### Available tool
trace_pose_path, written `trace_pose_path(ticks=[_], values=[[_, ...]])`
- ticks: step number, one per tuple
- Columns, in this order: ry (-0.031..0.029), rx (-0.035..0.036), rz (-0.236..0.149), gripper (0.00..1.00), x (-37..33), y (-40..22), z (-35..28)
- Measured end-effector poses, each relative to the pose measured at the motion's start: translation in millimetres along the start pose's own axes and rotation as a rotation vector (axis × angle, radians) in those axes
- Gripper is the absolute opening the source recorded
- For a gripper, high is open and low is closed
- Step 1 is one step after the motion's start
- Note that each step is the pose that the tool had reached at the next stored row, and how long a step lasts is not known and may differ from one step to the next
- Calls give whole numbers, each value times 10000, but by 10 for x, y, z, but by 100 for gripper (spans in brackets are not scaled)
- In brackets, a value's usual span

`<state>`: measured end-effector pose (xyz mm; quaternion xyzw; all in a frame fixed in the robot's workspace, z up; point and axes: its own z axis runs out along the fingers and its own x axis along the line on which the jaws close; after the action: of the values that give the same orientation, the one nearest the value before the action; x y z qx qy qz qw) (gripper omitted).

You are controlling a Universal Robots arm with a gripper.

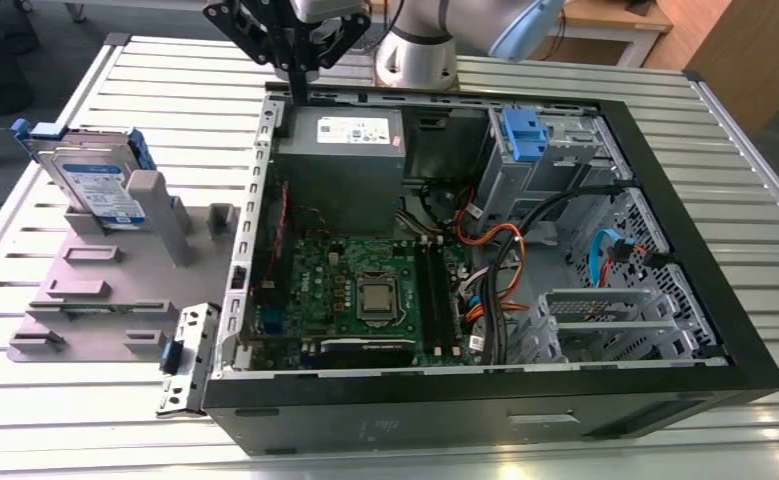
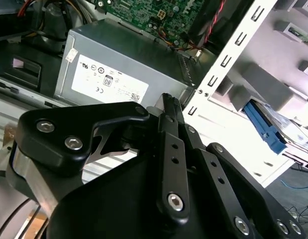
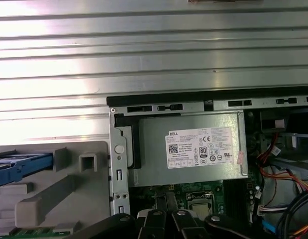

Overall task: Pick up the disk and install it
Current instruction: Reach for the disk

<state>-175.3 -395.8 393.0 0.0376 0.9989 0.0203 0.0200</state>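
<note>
The disk (image 1: pixel 100 188) is a silver drive with a blue-and-white label in a blue plastic carrier. It stands on edge in a grey holder (image 1: pixel 102 295) at the exterior view's left, beside the open computer case (image 1: pixel 496 400). Its blue carrier also shows in the second wrist view (image 2: pixel 265 127) and the first wrist view (image 3: pixel 19 167). My gripper (image 1: pixel 296 97) hangs over the case's back corner, above the power-supply box and well apart from the disk. In both wrist views my gripper (image 2: pixel 168 101) (image 3: pixel 166 200) has its fingers together with nothing between them.
The grey power-supply box (image 1: pixel 342 150) with its white label lies just under the gripper. Inside the case sit a green motherboard (image 1: pixel 362 290), bundled cables (image 1: pixel 496 260), another blue carrier (image 1: pixel 523 135) and a metal drive cage (image 1: pixel 603 320). Everything rests on a slatted metal table (image 1: pixel 403 460).
</note>
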Motion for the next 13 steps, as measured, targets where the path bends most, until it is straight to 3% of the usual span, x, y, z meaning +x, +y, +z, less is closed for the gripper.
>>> trace_pose_path(ticks=[6,13], values=[[-31,-2,0,11,122,-9,-2],[-50,-4,-1,11,329,-25,-4]])
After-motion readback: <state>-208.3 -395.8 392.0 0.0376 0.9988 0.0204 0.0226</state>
